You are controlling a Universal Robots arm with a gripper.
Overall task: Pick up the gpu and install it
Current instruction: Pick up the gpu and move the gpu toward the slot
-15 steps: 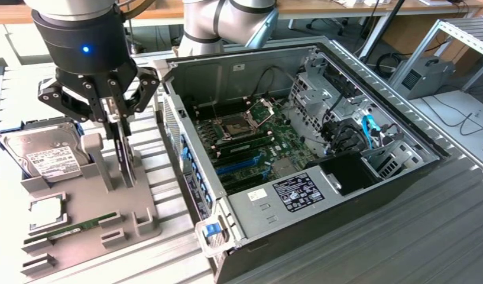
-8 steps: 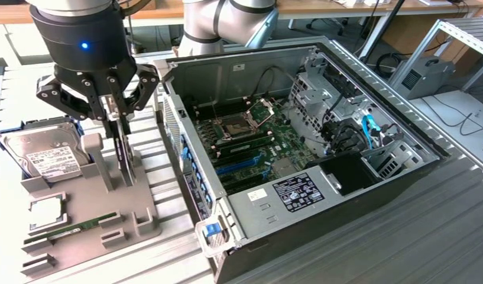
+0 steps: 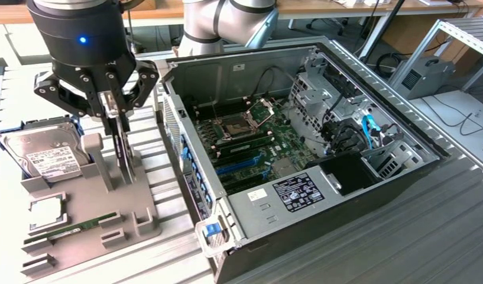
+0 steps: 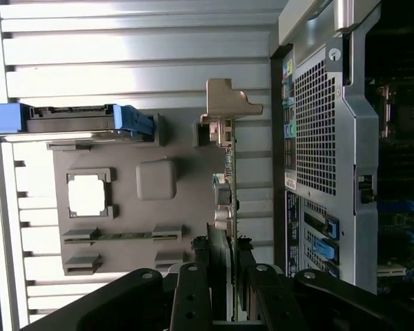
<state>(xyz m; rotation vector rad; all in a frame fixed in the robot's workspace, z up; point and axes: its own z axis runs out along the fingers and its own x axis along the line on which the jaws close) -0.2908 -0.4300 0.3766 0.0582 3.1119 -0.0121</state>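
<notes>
The gpu (image 3: 129,168) is a thin black card standing on edge in the grey holder (image 3: 91,219), next to the open computer case (image 3: 249,204). In the wrist view the gpu (image 4: 226,172) is seen edge-on, with its silver bracket (image 4: 228,103) at the end far from the fingers. My gripper (image 3: 119,139) hangs straight above it, and its two dark fingers clamp the card's upper edge from both sides. In the wrist view the gripper (image 4: 231,265) has the card pinched between its pads. I cannot tell whether the card's lower edge still rests in the holder.
The holder also carries a silver hard drive (image 3: 48,157) in a blue frame, a processor chip (image 3: 48,212) and a green memory stick (image 3: 71,229). The case's motherboard shows blue expansion slots (image 3: 241,165). The case wall (image 4: 331,138) stands close beside the card.
</notes>
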